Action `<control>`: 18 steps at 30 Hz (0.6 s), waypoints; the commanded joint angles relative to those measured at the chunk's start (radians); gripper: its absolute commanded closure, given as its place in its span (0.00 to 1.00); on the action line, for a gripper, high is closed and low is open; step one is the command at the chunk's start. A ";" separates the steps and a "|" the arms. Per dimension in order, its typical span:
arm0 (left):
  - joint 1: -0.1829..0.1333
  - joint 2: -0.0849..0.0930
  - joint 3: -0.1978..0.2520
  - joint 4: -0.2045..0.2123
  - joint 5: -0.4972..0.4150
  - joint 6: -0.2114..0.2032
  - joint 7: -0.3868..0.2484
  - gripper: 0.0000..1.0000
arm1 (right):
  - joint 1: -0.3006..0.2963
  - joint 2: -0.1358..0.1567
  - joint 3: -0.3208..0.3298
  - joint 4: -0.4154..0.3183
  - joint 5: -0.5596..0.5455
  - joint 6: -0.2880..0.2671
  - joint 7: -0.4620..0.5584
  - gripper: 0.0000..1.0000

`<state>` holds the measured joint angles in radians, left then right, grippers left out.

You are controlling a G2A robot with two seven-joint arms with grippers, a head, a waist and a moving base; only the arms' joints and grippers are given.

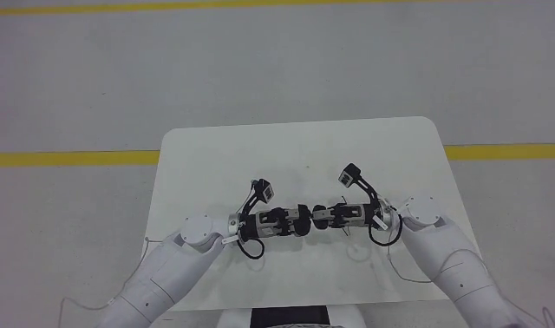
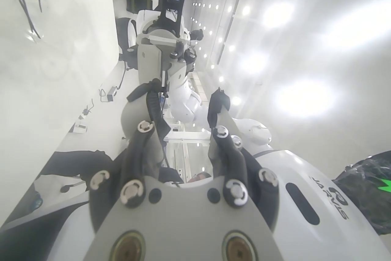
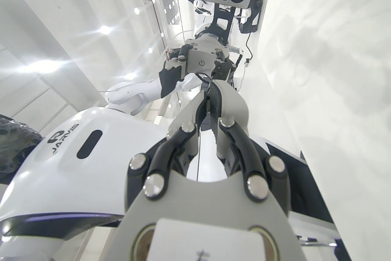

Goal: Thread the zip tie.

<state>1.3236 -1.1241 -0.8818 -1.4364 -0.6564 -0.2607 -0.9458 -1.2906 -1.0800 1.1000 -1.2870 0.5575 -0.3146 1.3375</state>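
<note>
My two grippers meet tip to tip over the middle of the white table (image 1: 260, 154). The right gripper (image 3: 210, 92) is shut on the zip tie (image 3: 198, 152), a thin black strap that runs back between its fingers. The left gripper (image 2: 177, 103) stands open, its black-padded fingers (image 2: 218, 103) spread wide. In the right wrist view the left gripper (image 3: 195, 75) sits just beyond my right fingertips, which lie between its jaws, close to one pad. From above, the left gripper (image 1: 299, 219) and right gripper (image 1: 323, 215) are in line. The strap (image 2: 164, 146) is also visible in the left wrist view.
A thin pale cable (image 1: 395, 263) lies on the table by the right arm. A dark cable (image 2: 23, 5) hangs in a short loop by each gripper. The table's far half is bare, and yellow floor lines (image 1: 87, 158) run beyond its edges.
</note>
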 commanded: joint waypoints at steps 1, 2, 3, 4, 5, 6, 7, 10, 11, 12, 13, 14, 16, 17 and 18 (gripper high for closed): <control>0.000 0.001 0.001 0.002 0.002 0.003 0.002 0.71 | 0.001 0.000 -0.001 0.001 0.002 -0.001 0.001 1.00; -0.001 0.001 0.002 0.003 0.002 0.004 0.003 0.71 | 0.001 0.000 -0.002 0.001 0.003 -0.001 0.002 1.00; -0.001 0.001 0.002 0.003 0.003 0.005 0.003 0.72 | 0.002 0.000 -0.002 0.002 0.003 -0.001 0.003 1.00; -0.001 0.001 0.003 0.003 0.003 0.006 0.004 0.73 | 0.002 0.001 -0.003 0.002 0.004 -0.001 0.004 1.00; -0.001 0.001 0.003 0.004 0.002 0.006 0.005 0.75 | 0.003 0.001 -0.004 0.003 0.003 0.000 0.005 1.00; -0.001 0.002 0.003 0.004 0.003 0.007 0.006 0.76 | 0.003 0.001 -0.005 0.003 0.003 0.000 0.005 1.00; -0.002 0.002 0.004 0.005 0.004 0.008 0.007 0.77 | 0.003 0.001 -0.006 0.003 0.003 0.001 0.006 1.00; -0.003 0.002 0.005 0.005 0.007 0.009 0.010 0.80 | 0.004 0.001 -0.008 0.004 0.003 0.001 0.006 1.00; -0.003 0.003 0.005 0.005 0.008 0.010 0.012 0.80 | 0.004 0.001 -0.009 0.004 0.002 0.001 0.007 1.00; -0.003 0.003 0.006 0.005 0.009 0.010 0.013 0.80 | 0.005 0.001 -0.010 0.004 0.003 0.001 0.007 1.00; -0.004 0.003 0.006 0.005 0.010 0.011 0.013 0.80 | 0.005 0.001 -0.010 0.004 0.003 0.001 0.007 1.00; -0.004 0.003 0.007 0.005 0.011 0.011 0.014 0.80 | 0.005 0.002 -0.010 0.004 0.004 0.000 0.007 1.00; -0.005 0.004 0.009 0.006 0.013 0.013 0.015 0.80 | 0.005 0.002 -0.011 0.005 0.008 -0.002 0.007 1.00; -0.005 0.004 0.009 0.007 0.013 0.013 0.016 0.81 | 0.005 0.002 -0.011 0.005 0.008 -0.002 0.007 1.00; -0.005 0.004 0.010 0.007 0.012 0.015 0.015 0.81 | 0.005 0.002 -0.011 0.006 0.009 -0.003 0.008 1.00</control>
<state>1.3185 -1.1203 -0.8723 -1.4296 -0.6433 -0.2473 -0.9304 -1.2858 -1.0782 1.0888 -1.2818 0.5659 -0.3171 1.3450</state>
